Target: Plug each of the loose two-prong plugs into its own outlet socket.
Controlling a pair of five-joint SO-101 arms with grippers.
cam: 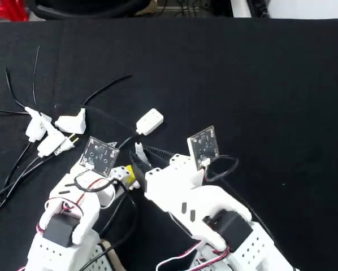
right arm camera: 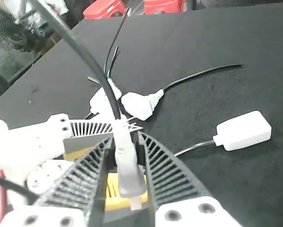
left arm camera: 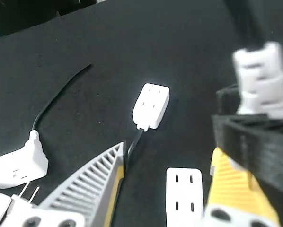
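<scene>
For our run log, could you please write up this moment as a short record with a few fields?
right gripper: shut on white two-prong plug with black cable, prongs bare
left gripper: open, fingers either side of a flat white slotted outlet block on the black cloth table
free socket: white rectangular outlet block on a black cord, lying beyond both grippers
other parts: cluster of white plugs and sockets beside the left arm
task state: held plug not yet in any socket
</scene>
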